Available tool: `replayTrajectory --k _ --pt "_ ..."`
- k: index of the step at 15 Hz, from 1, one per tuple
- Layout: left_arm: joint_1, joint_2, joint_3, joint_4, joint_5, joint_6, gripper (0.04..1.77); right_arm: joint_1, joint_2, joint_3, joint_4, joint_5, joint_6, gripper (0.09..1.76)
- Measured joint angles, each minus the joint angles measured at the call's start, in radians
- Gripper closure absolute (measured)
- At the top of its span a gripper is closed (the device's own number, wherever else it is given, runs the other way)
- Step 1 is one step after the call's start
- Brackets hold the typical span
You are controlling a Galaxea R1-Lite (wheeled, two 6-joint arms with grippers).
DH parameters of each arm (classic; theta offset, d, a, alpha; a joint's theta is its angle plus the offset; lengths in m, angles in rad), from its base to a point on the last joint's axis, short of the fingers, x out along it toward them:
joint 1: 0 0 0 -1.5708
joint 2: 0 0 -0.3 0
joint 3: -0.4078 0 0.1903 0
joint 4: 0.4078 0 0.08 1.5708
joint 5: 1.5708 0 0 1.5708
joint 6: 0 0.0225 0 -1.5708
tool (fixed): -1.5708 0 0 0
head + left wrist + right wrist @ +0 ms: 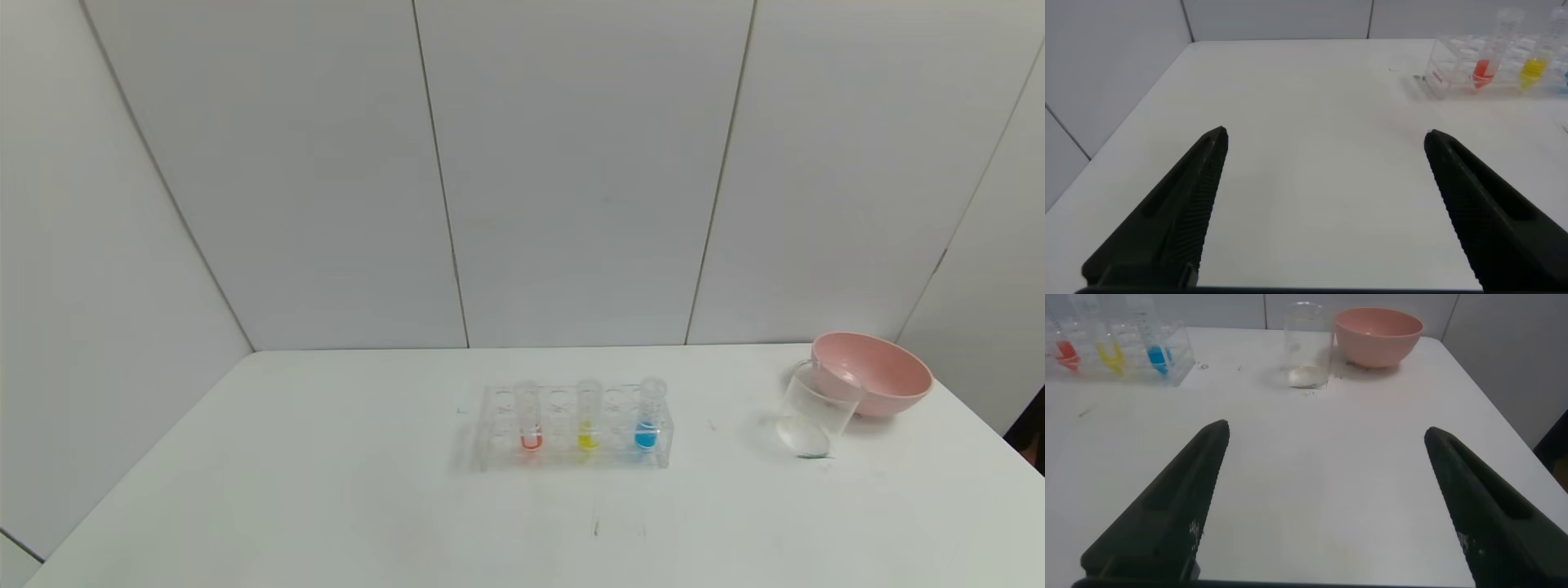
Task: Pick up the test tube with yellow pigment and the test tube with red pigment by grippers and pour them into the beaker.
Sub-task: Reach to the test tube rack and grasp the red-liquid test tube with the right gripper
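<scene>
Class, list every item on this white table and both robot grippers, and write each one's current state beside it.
Clear plastic rack: upright, holding three tubes.
Test tube with red pigment: upright in rack, untouched.
Test tube with yellow pigment: upright in rack, untouched.
Blue-liquid test tube: upright in rack.
Clear glass beaker: upright, no coloured liquid.
Pink bowl: upright, behind beaker.
Left gripper: open, empty.
Right gripper: open, empty.
</scene>
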Motion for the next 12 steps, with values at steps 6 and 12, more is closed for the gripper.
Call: replayTrajectory --k 6,12 --pt "0.000 0.000 0.000 0.000 0.000 0.000 0.09 0.001 0.000 0.000 -0.005 -0.007 0.009 0.14" --pt "0.000 0.000 0.000 0.000 0.000 0.000 0.09 0.000 0.000 0.000 -0.007 -0.007 0.012 0.14"
